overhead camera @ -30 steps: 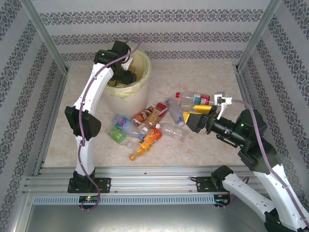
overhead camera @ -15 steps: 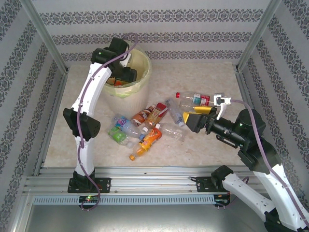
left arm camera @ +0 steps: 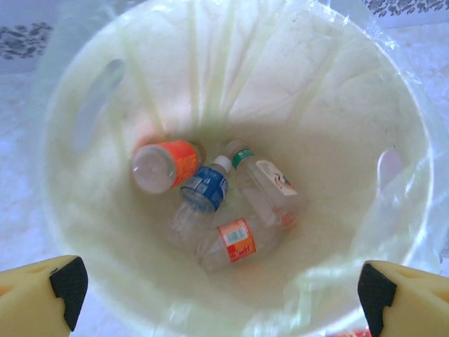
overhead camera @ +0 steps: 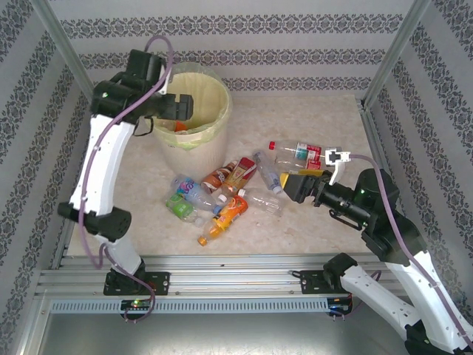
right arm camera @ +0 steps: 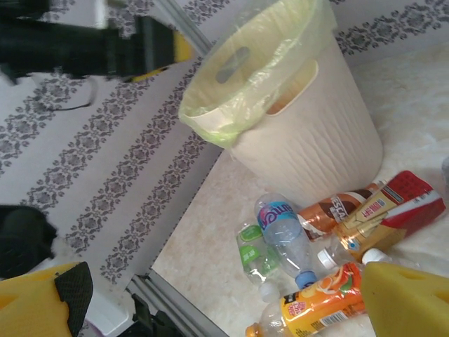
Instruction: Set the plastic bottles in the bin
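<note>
Left gripper [left arm camera: 217, 298] hangs over the round cream-white plastic bin with its pale yellow liner [left arm camera: 337, 91], jaws wide, nothing between them. We count four crushed plastic bottles [left arm camera: 210, 196] at the bottom. Right gripper [overhead camera: 293, 185] also stands wide and empty, high over the tabletop [overhead camera: 325, 126] beside the loose bottle pile [overhead camera: 222, 196]. As we read it, the next pick is up: centre on one bottle, close, lift above the rim.
</note>
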### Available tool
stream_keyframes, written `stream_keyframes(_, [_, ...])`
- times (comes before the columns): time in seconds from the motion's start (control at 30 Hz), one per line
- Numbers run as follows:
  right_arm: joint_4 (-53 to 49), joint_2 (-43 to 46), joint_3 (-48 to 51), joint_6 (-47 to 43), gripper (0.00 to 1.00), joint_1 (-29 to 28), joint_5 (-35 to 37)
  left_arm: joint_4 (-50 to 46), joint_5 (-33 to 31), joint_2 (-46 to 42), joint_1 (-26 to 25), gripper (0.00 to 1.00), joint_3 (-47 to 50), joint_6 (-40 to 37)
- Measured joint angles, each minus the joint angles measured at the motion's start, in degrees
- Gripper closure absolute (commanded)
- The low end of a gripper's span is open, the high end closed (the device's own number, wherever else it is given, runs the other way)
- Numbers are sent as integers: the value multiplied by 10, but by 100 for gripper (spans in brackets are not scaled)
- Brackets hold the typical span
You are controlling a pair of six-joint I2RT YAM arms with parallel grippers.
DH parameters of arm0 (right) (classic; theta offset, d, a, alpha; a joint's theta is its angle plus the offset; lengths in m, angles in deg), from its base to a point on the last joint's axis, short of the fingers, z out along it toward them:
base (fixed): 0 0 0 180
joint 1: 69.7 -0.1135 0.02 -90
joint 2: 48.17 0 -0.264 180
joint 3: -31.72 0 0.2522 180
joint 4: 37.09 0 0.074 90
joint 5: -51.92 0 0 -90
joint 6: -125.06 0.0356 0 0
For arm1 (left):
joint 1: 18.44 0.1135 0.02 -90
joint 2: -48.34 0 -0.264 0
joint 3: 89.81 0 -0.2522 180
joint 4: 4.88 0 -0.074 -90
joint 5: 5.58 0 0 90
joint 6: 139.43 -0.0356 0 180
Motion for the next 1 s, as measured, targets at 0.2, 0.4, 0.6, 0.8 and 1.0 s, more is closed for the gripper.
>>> stream_keyframes(0.2, [-13, 6, 2, 24, 2, 0, 36, 31, -14, -177, 0, 0, 191, 12])
stream_keyframes(0.4, [-8, 10, 25, 54, 2, 1, 48, 94, -15, -355, 0, 0, 430, 26])
stream_keyframes(0.6, [-52, -2, 26, 54, 2, 2, 72, 119, 26, -459, 0, 0, 594, 91])
stream_keyframes(0.8, [-58, -5, 26, 49, 2, 2, 69, 153, 70, -491, 0, 0, 736, 195])
stream_keyframes(1.0, [-60, -5, 26, 43, 2, 2, 55, 194, 98, -485, -1, 0, 840, 298])
